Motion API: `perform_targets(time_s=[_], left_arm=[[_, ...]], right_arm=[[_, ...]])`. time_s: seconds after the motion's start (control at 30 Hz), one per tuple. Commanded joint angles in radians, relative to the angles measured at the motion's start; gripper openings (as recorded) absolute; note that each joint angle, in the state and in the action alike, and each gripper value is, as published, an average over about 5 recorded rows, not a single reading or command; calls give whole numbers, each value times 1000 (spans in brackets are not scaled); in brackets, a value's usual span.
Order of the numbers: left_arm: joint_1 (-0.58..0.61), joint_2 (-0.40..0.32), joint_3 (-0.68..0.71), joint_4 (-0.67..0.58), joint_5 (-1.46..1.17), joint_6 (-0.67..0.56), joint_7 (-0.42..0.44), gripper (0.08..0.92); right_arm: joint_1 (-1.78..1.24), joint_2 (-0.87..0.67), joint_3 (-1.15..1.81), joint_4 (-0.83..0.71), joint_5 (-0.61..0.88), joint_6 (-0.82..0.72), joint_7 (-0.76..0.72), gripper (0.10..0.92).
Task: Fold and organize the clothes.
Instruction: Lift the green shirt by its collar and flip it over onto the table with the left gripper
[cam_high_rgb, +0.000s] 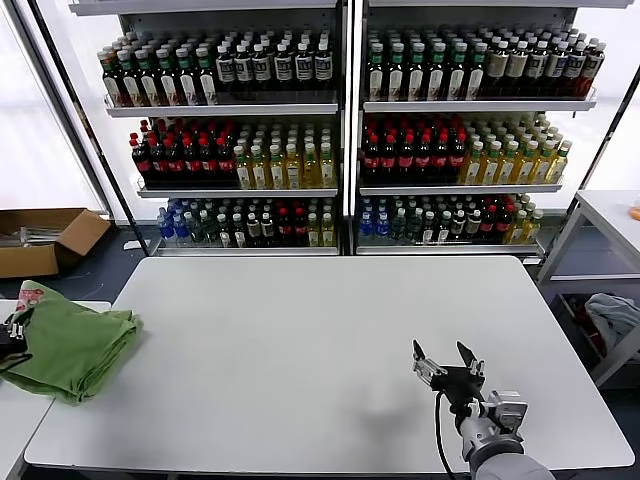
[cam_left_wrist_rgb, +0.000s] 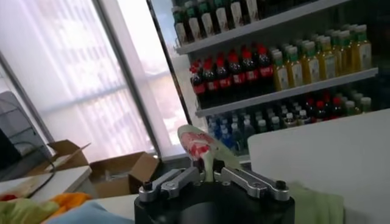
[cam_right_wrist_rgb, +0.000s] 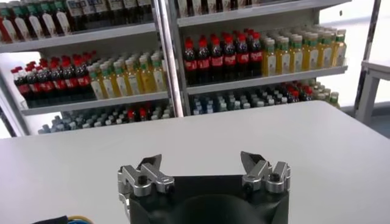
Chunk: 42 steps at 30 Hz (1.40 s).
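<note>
The clothes show as a light green shirt (cam_high_rgb: 78, 345) and, at the lower left of the left wrist view, more in yellow-green, orange and blue. The green shirt is held up over the left edge of the white table (cam_high_rgb: 320, 340) with a corner of red-and-white print turned up. My left gripper (cam_high_rgb: 12, 338) is at the far left edge of the head view, against the shirt. In the left wrist view that gripper (cam_left_wrist_rgb: 210, 176) is shut on a fold of the shirt (cam_left_wrist_rgb: 201, 149), whose printed tip stands up between the fingers. My right gripper (cam_high_rgb: 446, 356) hovers open near the table's front right. The right wrist view shows this gripper (cam_right_wrist_rgb: 201, 165) with nothing between its fingers.
Shelves of bottles (cam_high_rgb: 340, 130) stand behind the table. A cardboard box (cam_high_rgb: 45, 240) lies on the floor at the back left. A low white side table (cam_high_rgb: 15, 410) adjoins the left edge, and another table (cam_high_rgb: 610, 215) with cloth under it stands at the right.
</note>
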<state>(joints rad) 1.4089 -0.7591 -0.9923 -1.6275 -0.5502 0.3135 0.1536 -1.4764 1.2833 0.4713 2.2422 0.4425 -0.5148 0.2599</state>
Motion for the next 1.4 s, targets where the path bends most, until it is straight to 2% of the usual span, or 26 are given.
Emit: perform_targets(time_s=[0.03, 0.2, 0.3, 0.37, 0.43, 0.6, 0.8, 1.0, 1.1, 1.4], left_arm=[[1, -141, 97, -263, -32, 62, -78, 116], [-64, -250, 322, -630, 33, 146, -181, 116], [-63, -305, 483, -725, 147, 172, -187, 116], [-45, -331, 580, -716, 237, 164, -170, 116], [-51, -360, 657, -654, 315, 153, -152, 116], [-126, -412, 713, -506, 364, 169, -135, 116], [-94, -380, 696, -503, 275, 181, -137, 116], [-100, -404, 713, -525, 116, 171, -142, 117], [-112, -422, 727, -519, 37, 153, -134, 155], [-129, -462, 729, -521, -35, 115, -185, 406]], right_arm=[[-8, 7, 5, -9, -13, 0, 0, 823], [-18, 15, 13, -16, -31, -2, 0, 823], [-37, 34, 11, -9, -64, 0, -1, 823], [-51, 48, 7, 0, -86, 2, -1, 823], [-59, 54, 8, 6, -97, 3, -2, 823], [-48, 36, 35, 0, -71, -2, -6, 823], [-34, 44, 20, -22, -78, -3, -6, 823], [-27, 51, 1, -28, -88, -8, -6, 823], [-25, 51, -6, -36, -87, -12, -6, 823], [1, 63, -44, -59, -6, -37, 2, 823]])
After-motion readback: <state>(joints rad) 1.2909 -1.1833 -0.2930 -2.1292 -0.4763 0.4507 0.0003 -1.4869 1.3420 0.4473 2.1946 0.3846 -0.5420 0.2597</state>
